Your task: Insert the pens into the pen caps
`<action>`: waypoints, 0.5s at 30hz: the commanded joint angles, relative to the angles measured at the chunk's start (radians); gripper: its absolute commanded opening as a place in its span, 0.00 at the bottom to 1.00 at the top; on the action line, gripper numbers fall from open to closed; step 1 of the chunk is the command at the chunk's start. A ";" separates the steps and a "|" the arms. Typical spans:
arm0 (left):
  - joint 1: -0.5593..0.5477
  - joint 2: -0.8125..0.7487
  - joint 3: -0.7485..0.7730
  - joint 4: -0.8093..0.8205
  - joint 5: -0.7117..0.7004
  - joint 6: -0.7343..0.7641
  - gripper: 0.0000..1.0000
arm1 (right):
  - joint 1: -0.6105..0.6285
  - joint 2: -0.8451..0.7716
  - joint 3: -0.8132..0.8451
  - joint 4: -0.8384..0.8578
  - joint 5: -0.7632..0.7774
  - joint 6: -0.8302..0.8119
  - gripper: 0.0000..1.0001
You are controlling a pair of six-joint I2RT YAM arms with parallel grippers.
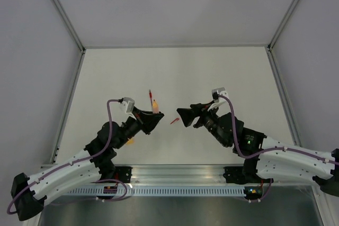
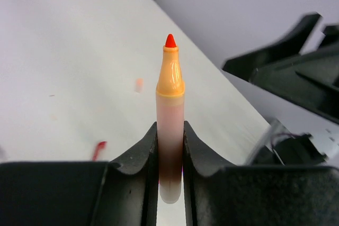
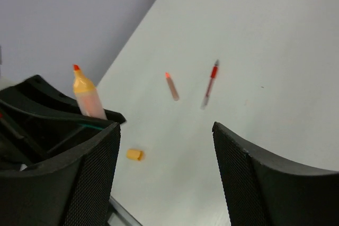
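My left gripper (image 1: pixel 157 116) is shut on the salmon-orange pen (image 1: pixel 155 105), holding it upright above the table. In the left wrist view the pen (image 2: pixel 170 104) stands between the fingers with its orange collar and red tip up. It also shows in the right wrist view (image 3: pixel 87 96). The dark red pen (image 1: pixel 150 95) lies on the table behind it (image 3: pixel 209 86). The orange cap (image 1: pixel 130 141) lies near the front edge (image 3: pixel 134 154). A short reddish piece (image 1: pixel 174 121), apparently the red cap, lies between the grippers. My right gripper (image 1: pixel 181 117) is open and empty (image 3: pixel 164 128).
White table (image 1: pixel 212 72) with grey walls on three sides and a metal rail along the near edge. The two grippers face each other closely at mid-table. The right gripper shows in the left wrist view (image 2: pixel 286 62).
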State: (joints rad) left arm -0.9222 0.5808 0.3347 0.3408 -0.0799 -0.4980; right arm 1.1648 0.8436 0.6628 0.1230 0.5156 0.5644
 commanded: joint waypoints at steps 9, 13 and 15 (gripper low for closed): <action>-0.001 -0.194 0.228 -0.413 -0.440 -0.057 0.02 | -0.005 0.332 0.101 0.088 -0.110 -0.258 0.72; -0.001 -0.246 0.415 -0.636 -0.449 -0.056 0.02 | -0.004 0.506 0.176 0.176 -0.409 -0.458 0.73; -0.001 -0.265 0.533 -0.721 -0.460 -0.059 0.02 | -0.002 0.619 0.231 0.182 -0.570 -0.524 0.74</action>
State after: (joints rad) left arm -0.9222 0.3511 0.7170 -0.2150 -0.4847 -0.5346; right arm 1.1595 1.3514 0.8032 0.2031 0.2481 0.2310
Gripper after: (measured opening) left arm 0.240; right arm 0.735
